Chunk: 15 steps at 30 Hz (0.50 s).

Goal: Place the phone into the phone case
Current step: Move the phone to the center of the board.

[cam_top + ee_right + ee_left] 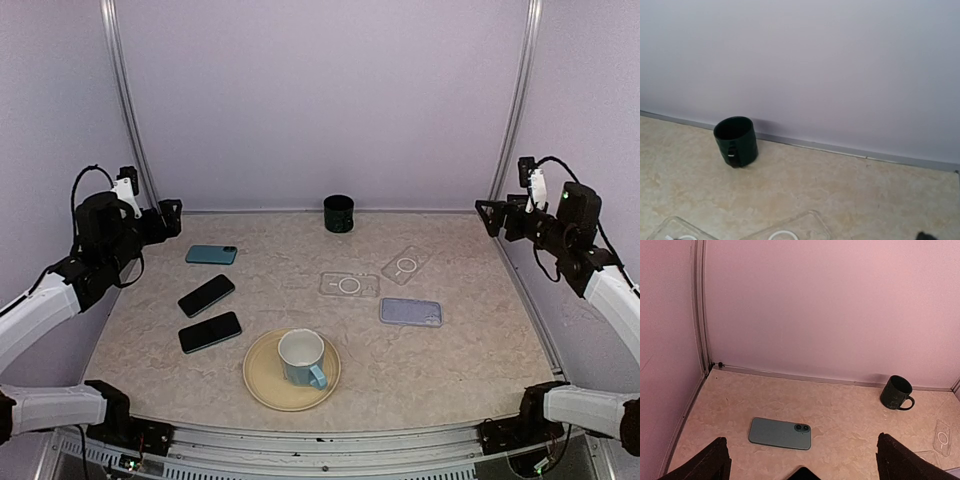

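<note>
Three phones lie at the left of the table: a teal phone face down, and two black phones nearer the front. Two clear phone cases and a lavender case lie right of centre. My left gripper hangs open high over the table's left edge, with the teal phone below and ahead of its fingers. My right gripper is open above the right edge, holding nothing. The right wrist view catches the clear cases' edges at its bottom.
A dark green mug stands at the back by the wall. A beige plate with a light blue cup sits at the front centre. Walls enclose the table on three sides.
</note>
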Each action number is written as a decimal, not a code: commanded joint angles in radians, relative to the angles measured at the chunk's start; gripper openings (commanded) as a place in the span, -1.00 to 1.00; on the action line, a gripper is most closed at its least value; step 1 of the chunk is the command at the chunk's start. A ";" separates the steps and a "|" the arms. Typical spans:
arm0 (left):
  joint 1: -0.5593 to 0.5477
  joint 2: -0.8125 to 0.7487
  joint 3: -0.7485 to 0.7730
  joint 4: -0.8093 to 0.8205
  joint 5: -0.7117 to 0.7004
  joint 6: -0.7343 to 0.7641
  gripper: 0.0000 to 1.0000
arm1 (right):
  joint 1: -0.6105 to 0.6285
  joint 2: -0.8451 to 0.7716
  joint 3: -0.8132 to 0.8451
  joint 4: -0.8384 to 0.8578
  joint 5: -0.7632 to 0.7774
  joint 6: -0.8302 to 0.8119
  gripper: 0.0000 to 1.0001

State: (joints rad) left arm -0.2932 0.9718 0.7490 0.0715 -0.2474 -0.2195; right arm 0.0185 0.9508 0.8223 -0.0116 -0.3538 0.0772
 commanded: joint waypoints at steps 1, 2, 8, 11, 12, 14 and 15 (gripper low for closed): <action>0.008 0.009 0.040 0.042 -0.001 -0.003 0.98 | -0.017 -0.002 0.034 0.044 -0.028 -0.015 0.99; 0.009 0.011 0.041 0.044 -0.001 -0.003 0.98 | -0.018 -0.002 0.035 0.046 -0.029 -0.016 0.99; 0.009 0.021 0.056 0.040 0.000 -0.008 0.98 | -0.020 0.004 0.039 0.062 -0.041 -0.003 0.99; 0.009 0.021 0.056 0.045 0.017 -0.020 0.98 | 0.005 0.020 0.030 0.105 0.020 0.094 0.99; 0.009 0.021 0.052 0.053 0.023 -0.021 0.98 | 0.007 0.035 0.033 0.109 0.037 0.129 0.99; 0.010 0.021 0.044 0.066 0.017 -0.044 0.98 | 0.007 0.064 0.046 0.104 0.057 0.206 0.99; 0.010 0.023 0.044 0.066 0.000 -0.069 0.98 | 0.007 0.082 0.052 0.099 0.053 0.238 0.99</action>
State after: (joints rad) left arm -0.2928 0.9909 0.7776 0.0982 -0.2401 -0.2371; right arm 0.0177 0.9806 0.8310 0.0551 -0.3462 0.1619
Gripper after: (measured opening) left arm 0.989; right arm 0.996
